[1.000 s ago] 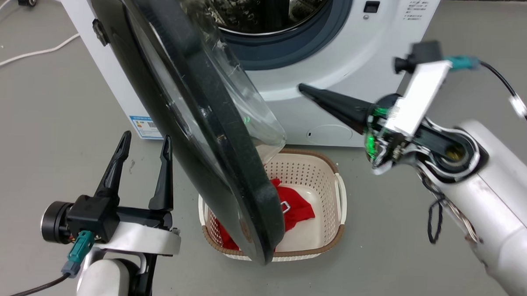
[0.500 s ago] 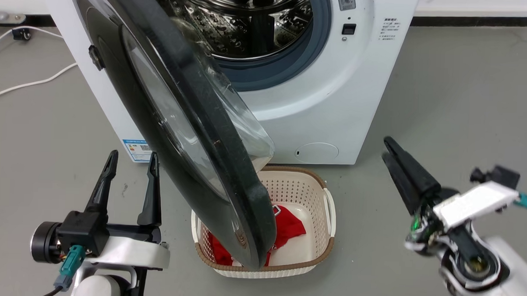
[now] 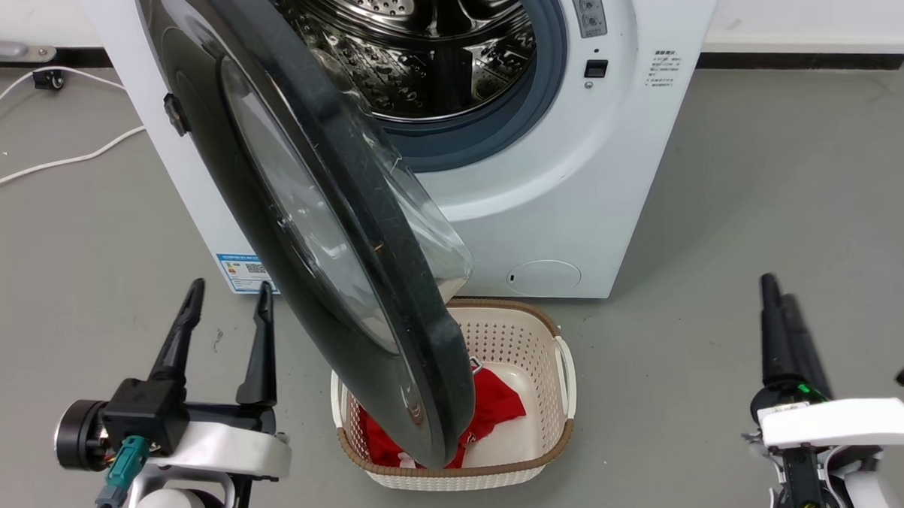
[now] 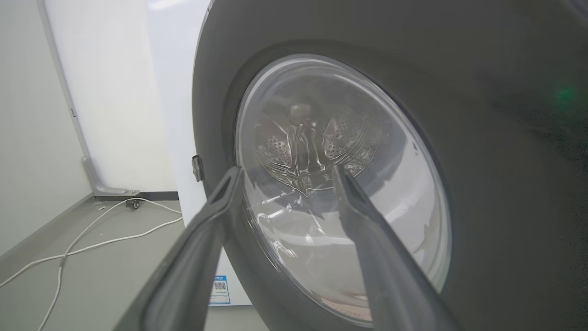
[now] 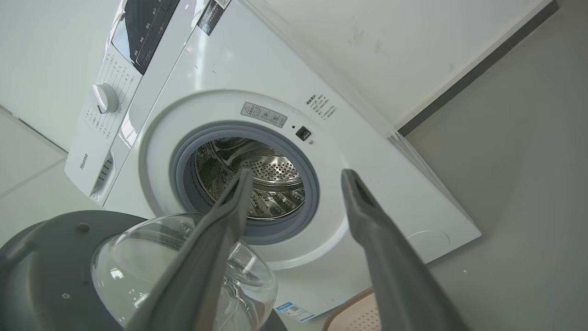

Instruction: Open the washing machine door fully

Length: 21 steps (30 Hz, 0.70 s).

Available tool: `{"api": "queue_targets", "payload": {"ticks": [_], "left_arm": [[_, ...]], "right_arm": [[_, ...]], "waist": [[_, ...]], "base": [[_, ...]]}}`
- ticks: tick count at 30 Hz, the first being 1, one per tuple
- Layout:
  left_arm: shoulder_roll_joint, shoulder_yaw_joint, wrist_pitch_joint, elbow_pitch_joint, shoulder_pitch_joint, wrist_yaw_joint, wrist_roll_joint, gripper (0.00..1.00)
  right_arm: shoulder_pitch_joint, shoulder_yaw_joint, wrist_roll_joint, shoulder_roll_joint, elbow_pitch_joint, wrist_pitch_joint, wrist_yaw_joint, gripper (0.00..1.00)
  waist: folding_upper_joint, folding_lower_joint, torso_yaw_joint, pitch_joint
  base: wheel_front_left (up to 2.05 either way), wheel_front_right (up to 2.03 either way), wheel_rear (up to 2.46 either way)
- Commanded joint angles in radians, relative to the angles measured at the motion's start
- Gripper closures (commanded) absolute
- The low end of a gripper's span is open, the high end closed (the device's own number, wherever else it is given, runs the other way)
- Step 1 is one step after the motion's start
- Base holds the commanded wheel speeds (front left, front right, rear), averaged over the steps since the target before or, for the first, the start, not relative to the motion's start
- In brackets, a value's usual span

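The washing machine door (image 3: 303, 204), a glossy black disc with a clear bulging glass bowl (image 3: 430, 246), stands swung out from the white machine (image 3: 575, 175) toward me, hinged at its left. The steel drum (image 3: 429, 50) is exposed. My left gripper (image 3: 230, 291) is open, just left of the door's lower edge and apart from it. In the left wrist view the left gripper (image 4: 285, 172) faces the door's outer face (image 4: 482, 184). My right gripper (image 3: 778, 292) is open at the lower right, far from the machine. In the right wrist view the right gripper (image 5: 297, 174) points at the drum (image 5: 266, 184), with the door (image 5: 46, 257) at lower left.
A cream perforated basket (image 3: 561, 363) holding a red cloth (image 3: 499, 398) sits on the grey floor right under the door's lower edge. White cables (image 3: 49, 161) trail on the floor left of the machine. A small round white flap (image 3: 545, 276) is low on the machine's front.
My right arm has drawn back from the machine's front down to the lower right. The head camera has shifted. The door keeps about the same angle and the left gripper has stayed put.
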<state>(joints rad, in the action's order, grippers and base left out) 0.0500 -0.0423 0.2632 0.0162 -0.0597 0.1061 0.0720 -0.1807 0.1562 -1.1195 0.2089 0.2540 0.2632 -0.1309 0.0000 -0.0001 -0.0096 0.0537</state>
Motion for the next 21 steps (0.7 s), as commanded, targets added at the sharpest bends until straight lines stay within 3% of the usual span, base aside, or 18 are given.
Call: {"api": "queue_targets", "payload": {"ticks": [1, 3, 7, 13, 17, 21], "left_arm": [[0.000, 0.000, 0.002, 0.001, 0.009, 0.001, 0.000, 0.00], [0.000, 0.004, 0.002, 0.000, 0.007, 0.000, -0.002, 0.00], [0.001, 0.008, 0.002, -0.003, 0.000, 0.000, -0.005, 0.00], [0.001, 0.005, 0.002, -0.007, -0.007, 0.002, -0.016, 0.00], [0.001, 0.004, 0.002, -0.009, -0.011, 0.004, -0.022, 0.00], [0.001, 0.003, 0.002, -0.008, -0.013, 0.005, -0.026, 0.00]], "right_arm": [[0.019, -0.053, 0.090, -0.035, -0.027, 0.001, 0.000, 0.00], [0.043, -0.128, 0.241, -0.091, -0.069, 0.001, 0.000, 0.00], [0.068, -0.232, 0.505, -0.143, -0.172, 0.001, 0.000, 0.00], [0.109, -0.257, 0.877, -0.158, -0.310, 0.001, 0.000, 0.00], [0.152, -0.244, 1.003, -0.160, -0.355, -0.021, 0.000, 0.00], [0.184, -0.228, 1.055, -0.160, -0.337, -0.034, 0.000, 0.00]], "waist": [[0.0000, 0.0001, 0.002, 0.000], [0.0000, 0.0001, 0.004, -0.002], [0.0000, 0.0001, 0.009, -0.004], [0.0000, 0.0001, 0.012, -0.006], [0.0000, 0.0001, 0.014, -0.005], [0.0000, 0.0001, 0.014, -0.005]], "base": [[0.00, 0.00, 0.00], [0.00, 0.00, 0.00], [0.00, 0.00, 0.00], [0.00, 0.00, 0.00], [0.00, 0.00, 0.00], [0.00, 0.00, 0.00]]}}
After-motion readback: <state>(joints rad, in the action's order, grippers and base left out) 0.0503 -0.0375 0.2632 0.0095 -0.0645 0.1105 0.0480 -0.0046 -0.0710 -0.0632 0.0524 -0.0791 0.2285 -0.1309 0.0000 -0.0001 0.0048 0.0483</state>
